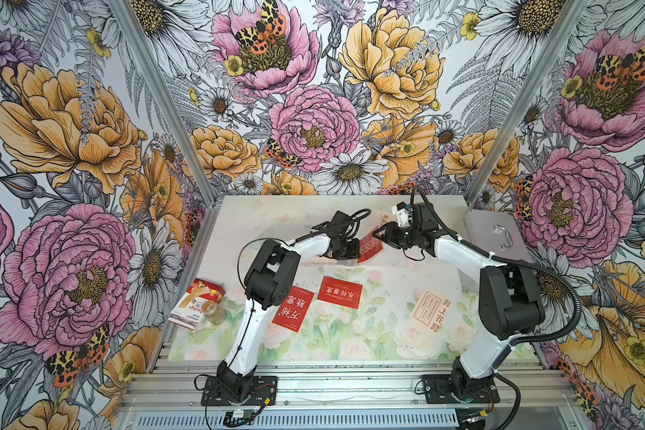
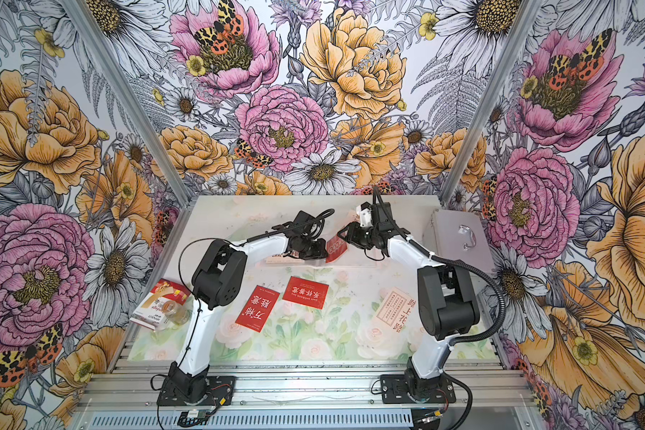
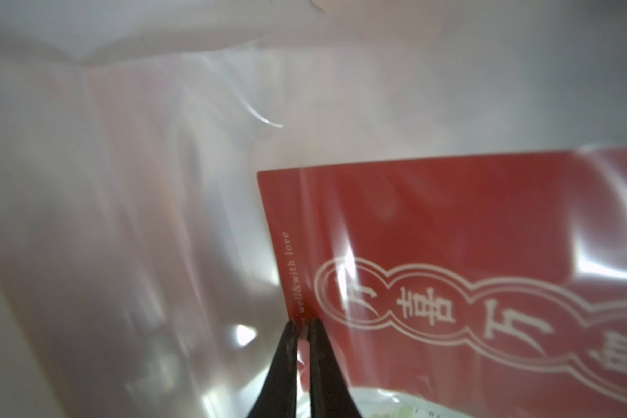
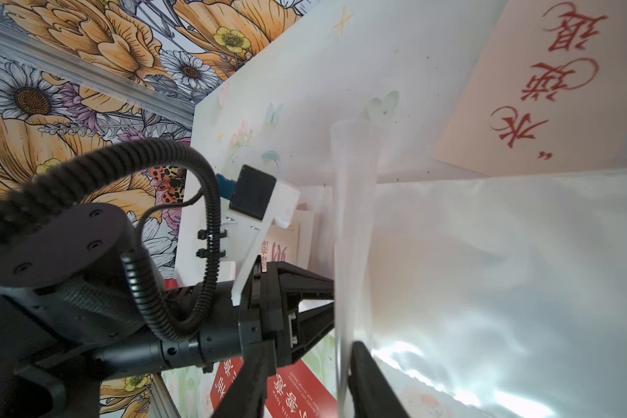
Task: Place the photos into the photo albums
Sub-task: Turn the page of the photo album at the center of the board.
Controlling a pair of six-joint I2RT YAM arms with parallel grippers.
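Observation:
My left gripper [image 3: 303, 322] is shut on the edge of a red photo [image 3: 449, 235] that sits partly under a clear sleeve [image 3: 160, 217] of the photo album. In both top views this red photo [image 1: 370, 248] [image 2: 336, 250] is at the back of the table, over the open album [image 1: 391, 260]. My right gripper [image 4: 312, 343] stands open just to its right. A raised clear sleeve page [image 4: 352, 217] lies against one finger [image 4: 370, 380]. Loose on the table are two red photos [image 1: 293, 308] [image 1: 341, 292] and a cream one [image 1: 431, 309]. Another cream photo [image 4: 543, 83] lies behind the album.
A red-and-white bandage carton [image 1: 196, 303] with a small clear jar [image 1: 213, 309] against it lies at the table's left edge. A silver metal case [image 1: 496, 238] with a handle stands at the back right. Flowered walls close in three sides.

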